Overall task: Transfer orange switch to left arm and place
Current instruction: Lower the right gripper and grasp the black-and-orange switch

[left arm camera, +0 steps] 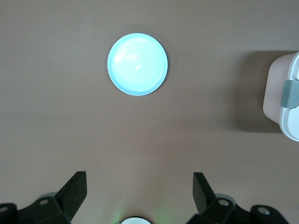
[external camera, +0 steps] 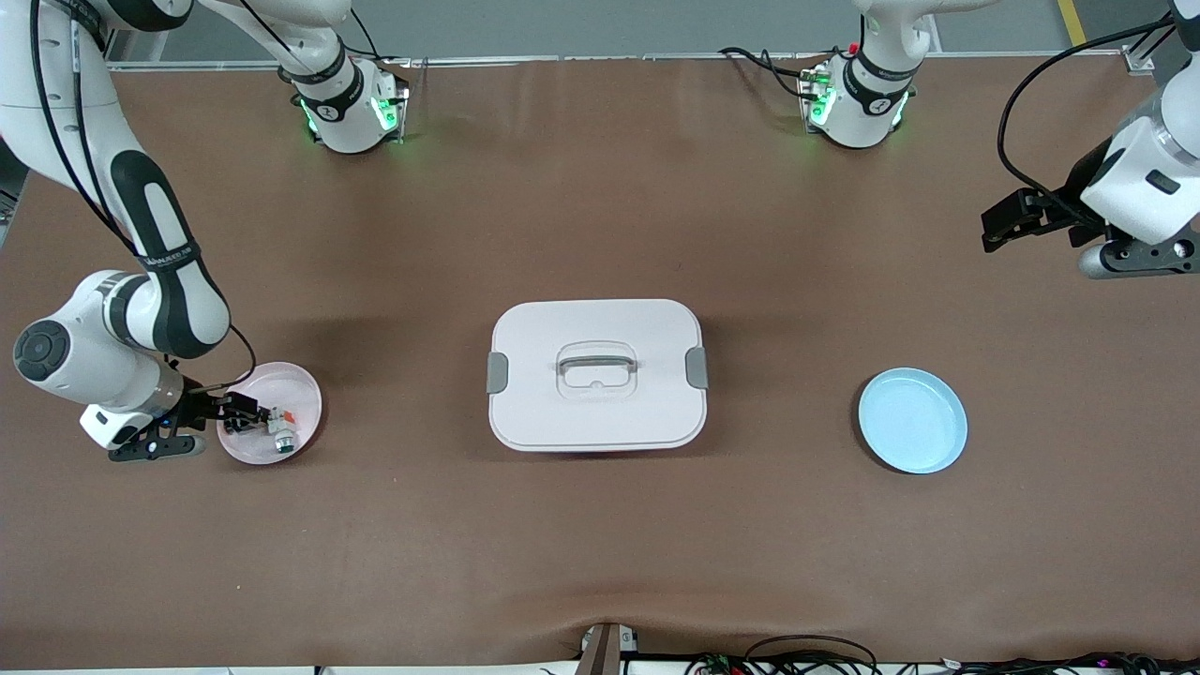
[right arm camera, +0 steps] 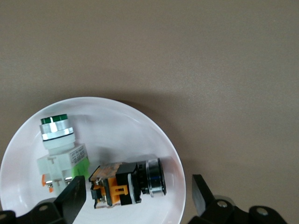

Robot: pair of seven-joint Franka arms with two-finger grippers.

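Landmark: the box (external camera: 597, 375), white with a lid, grey side latches and a grey top handle, sits in the middle of the brown bench (external camera: 600, 562).

Pink plate: the pink plate (external camera: 305, 389) lies on the bench well away from the box, toward the right arm's end, about level with the box as seen from the front camera.

Orange switch: the orange switch (right arm camera: 127, 183) lies on its side in the pink plate, a black body with an orange band and a shiny round end. It rests on the plate's floor, close to the rim.

White switch: the white switch (right arm camera: 60, 148) with a green cap lies in the same plate, just beside the orange switch.

Right gripper: the right gripper (external camera: 246, 412) is low over the pink plate, at the box's right-arm side. Its jaws stand wide, one on either side of the orange switch, and I cannot make out any contact with it.

Blue plate: the blue plate (external camera: 912, 420) lies on the bench toward the left arm's end from the box, a little nearer the front camera than the box's middle.

Left gripper: the left gripper (external camera: 1008, 220) hangs high over bare bench toward the left arm's end, well away from the box. Its jaws are wide apart and hold nothing. This arm waits.
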